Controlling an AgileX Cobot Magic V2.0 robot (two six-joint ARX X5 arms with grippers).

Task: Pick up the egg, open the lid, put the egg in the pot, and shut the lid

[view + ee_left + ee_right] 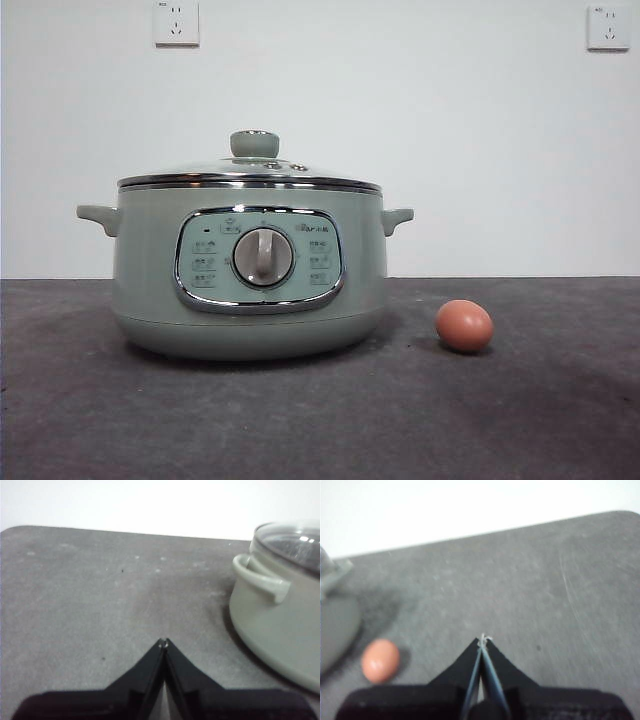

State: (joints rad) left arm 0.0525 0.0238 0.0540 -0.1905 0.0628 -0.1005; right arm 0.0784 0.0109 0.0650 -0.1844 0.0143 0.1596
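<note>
Egg (pixel 464 325) lies on the grey table mat (pixel 320 420) just beside the pot (pixel 248 270), long axis level and crosswise in the front view, with open mat all round its far side. Right gripper (pixel 483 639), jaws pressed together and empty, is the nearer, the egg off to one side of its tips. Left gripper (pixel 164 642), also closed on nothing, sits by the pot's side handle (pixel 260 577); the lid (pixel 250 172) is seated on the pot.

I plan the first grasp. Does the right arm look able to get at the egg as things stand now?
Probably yes. The egg lies alone on the table, apart from the pot, with nothing over it. The right gripper is nearby, and no object lies between them. Its jaws are shut, so they must open first.
</note>
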